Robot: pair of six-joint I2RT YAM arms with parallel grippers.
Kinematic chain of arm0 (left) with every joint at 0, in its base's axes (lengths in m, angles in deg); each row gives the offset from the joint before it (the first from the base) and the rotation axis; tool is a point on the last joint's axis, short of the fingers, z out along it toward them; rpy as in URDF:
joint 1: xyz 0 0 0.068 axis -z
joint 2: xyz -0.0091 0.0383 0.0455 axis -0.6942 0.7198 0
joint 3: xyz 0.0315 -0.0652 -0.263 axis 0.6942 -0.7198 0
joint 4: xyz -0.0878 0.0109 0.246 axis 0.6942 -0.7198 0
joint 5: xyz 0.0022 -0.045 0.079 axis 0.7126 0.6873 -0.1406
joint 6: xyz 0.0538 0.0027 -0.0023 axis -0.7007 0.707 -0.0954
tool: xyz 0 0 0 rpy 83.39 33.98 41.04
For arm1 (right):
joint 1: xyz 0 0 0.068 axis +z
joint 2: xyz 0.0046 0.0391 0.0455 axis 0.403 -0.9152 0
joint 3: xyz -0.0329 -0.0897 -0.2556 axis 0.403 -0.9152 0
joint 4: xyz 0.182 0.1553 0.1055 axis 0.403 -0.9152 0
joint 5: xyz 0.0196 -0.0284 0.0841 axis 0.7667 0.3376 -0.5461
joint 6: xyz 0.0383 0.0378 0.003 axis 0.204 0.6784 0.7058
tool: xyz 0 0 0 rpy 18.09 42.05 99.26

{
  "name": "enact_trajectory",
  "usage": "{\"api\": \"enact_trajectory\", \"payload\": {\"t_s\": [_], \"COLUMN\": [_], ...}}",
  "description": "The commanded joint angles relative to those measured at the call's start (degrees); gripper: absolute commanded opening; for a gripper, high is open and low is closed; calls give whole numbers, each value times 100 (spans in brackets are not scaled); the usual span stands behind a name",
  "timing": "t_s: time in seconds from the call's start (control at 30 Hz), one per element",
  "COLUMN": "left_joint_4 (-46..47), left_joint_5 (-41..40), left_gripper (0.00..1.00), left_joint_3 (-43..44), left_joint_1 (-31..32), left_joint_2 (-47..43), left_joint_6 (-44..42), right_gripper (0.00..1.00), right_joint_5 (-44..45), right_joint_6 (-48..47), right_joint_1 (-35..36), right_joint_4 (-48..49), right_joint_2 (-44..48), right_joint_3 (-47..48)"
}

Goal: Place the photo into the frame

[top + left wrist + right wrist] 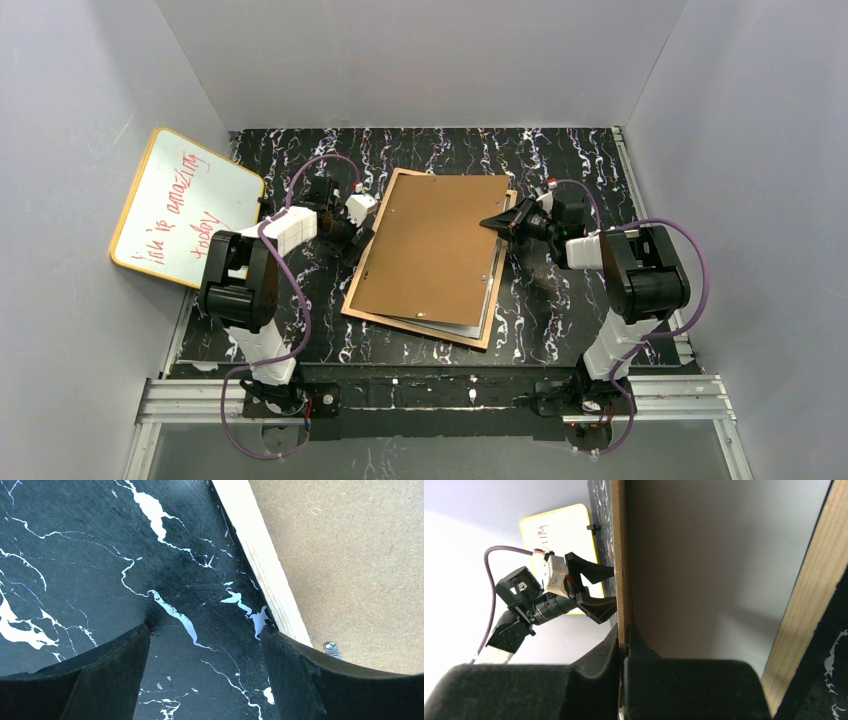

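Pinching a thin brown board point(435, 245) by its right long edge, the right gripper point(624, 635) was closed on it, with only the board between its fingers. Just under that edge, the right wrist view showed a pale grey surface point(724, 590) inside the frame point(260, 560). I could not tell whether this was the photo or another sheet, and no printed landscape was visible in any view. The frame lay back side up under the board, in the middle of the black marbled table point(560, 160). Its long axis went from the near side to the far side, leaning a little to the right. So the frame opening lay to the left of the right gripper, the only one holding anything. Across the frame, the left gripper point(205, 630) was wide open and empty, low over the table beside the left long rail and near a small metal clip point(330, 649). I could not tell if its finger touched the rail. Farther left stood a tilted whiteboard point(185, 205).
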Motion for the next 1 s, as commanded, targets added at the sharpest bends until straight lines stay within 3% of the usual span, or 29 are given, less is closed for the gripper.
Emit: {"api": "enact_trajectory", "payload": {"t_s": [0.0,0.03,0.1,0.23,0.37,0.6,0.77,0.97], "left_joint_4": [-636,-662,-708,-933,-963,-1016,-1067,-1077], "left_joint_5": [633,634,616,651,709,747,725,672], "left_gripper": [79,79,79,79,79,79,79,80], "left_joint_3": [-259,-264,-248,-93,-25,37,51,110], "left_joint_1": [220,220,219,216,220,209,209,207], "left_joint_2": [57,44,29,90,30,-101,-179,-155], "left_joint_6": [34,16,4,-1,36,39,8,30], "right_gripper": [1,1,15,26,47,81,97,99], "right_joint_5": [-6,-1,177,802,1400,2517,3294,3917], "right_joint_6": [-205,-421,-1002,-1984,-2475,-2941,-3179,-3363], "right_joint_1": [226,224,248,419,561,948,1187,1270], "right_joint_4": [-265,-553,-1430,-2953,-4285,-5498,-6228,-6870], "right_joint_2": [-56,-24,93,376,391,435,346,236], "right_joint_3": [272,367,662,1288,1910,2491,2981,3450]}}
